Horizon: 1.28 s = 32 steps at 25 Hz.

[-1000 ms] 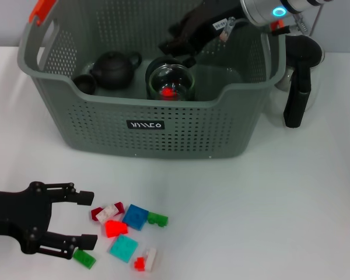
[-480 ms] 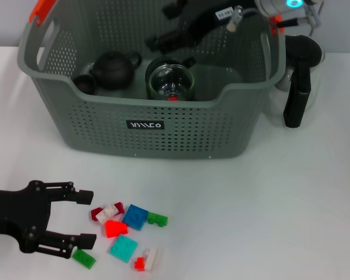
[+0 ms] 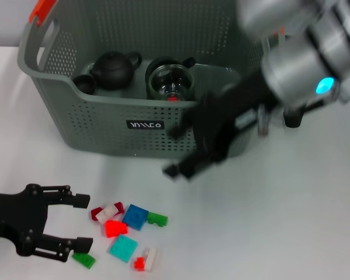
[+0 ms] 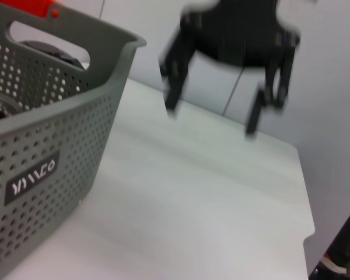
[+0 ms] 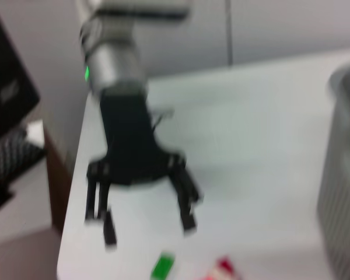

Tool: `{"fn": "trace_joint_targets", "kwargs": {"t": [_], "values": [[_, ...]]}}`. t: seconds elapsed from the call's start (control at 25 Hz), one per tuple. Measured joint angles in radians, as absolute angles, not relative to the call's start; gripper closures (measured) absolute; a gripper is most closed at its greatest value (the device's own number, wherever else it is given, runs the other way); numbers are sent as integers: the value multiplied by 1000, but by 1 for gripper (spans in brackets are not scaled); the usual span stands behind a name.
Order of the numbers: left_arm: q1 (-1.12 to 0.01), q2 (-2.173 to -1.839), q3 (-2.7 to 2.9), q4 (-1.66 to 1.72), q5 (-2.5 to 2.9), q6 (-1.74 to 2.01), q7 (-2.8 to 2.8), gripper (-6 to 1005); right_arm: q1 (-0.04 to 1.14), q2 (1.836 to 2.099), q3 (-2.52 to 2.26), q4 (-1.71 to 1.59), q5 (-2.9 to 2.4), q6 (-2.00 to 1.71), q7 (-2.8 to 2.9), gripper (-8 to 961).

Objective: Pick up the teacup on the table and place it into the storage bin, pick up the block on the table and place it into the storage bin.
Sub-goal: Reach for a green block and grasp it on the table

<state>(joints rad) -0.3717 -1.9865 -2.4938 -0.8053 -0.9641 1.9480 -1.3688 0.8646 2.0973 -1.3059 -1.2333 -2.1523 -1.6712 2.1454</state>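
The storage bin stands at the back of the table, its wall also showing in the left wrist view. Inside it the glass teacup sits upright beside a black teapot. My right gripper hangs open and empty in front of the bin's front wall, blurred with motion, and shows in the left wrist view too. Several coloured blocks lie on the table near the front. Just left of them is my left gripper, open, low over the table, and also seen in the right wrist view.
A small dark cup sits in the bin left of the teapot. A black-handled jug stands right of the bin, mostly behind my right arm. A green block and a red one lie by the left gripper.
My right arm has swung out of the bin and in front of it, empty; the teacup stays inside. The left gripper has hardly moved.
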Motion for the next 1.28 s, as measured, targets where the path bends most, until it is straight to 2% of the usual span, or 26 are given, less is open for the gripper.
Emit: {"fn": "trace_joint_targets", "kwargs": {"t": [0.72, 1.28], "values": [[-371, -1986, -2494, -805, -952, 1945, -1363, 108, 1031, 2113, -1899, -906, -2194, -1271, 2273, 189], [-374, -1987, -2498, -798, -953, 1943, -1361, 109, 1034, 2125, -2057, -858, -2149, -1088, 2290, 195]]}}
